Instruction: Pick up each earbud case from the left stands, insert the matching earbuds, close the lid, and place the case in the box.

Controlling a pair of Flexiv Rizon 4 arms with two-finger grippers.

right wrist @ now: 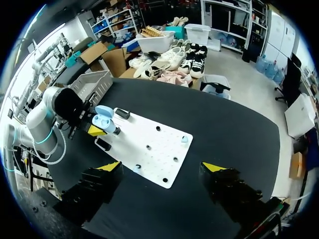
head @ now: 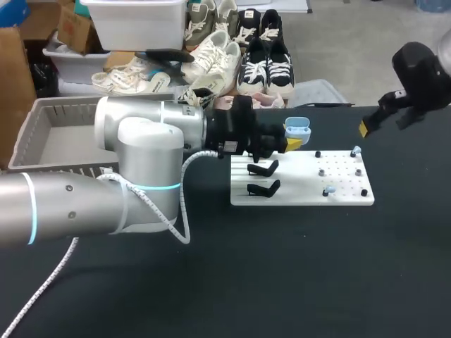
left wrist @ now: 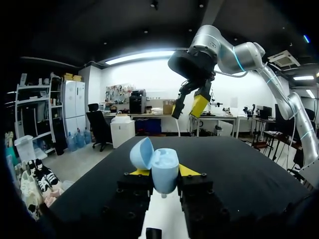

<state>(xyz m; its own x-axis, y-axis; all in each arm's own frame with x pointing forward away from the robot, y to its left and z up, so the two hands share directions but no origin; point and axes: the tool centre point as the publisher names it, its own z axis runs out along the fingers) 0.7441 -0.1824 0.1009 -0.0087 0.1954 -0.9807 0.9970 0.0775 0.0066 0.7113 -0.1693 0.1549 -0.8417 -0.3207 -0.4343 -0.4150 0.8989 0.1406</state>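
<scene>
Left fingers clamp the open blue earbud case.

Head view: left arm hides part of the grey basket and most of the left gripper; one yellow tip shows. Lower half of the earbud case sits behind that gripper. Cut off by the edge: right arm. On the white board, earbuds too small to make out. Left wrist view: board mostly under the gripper

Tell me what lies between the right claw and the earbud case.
Right wrist view: the white board, with two light-blue earbuds on it, separates right claw from earbud case.
</scene>
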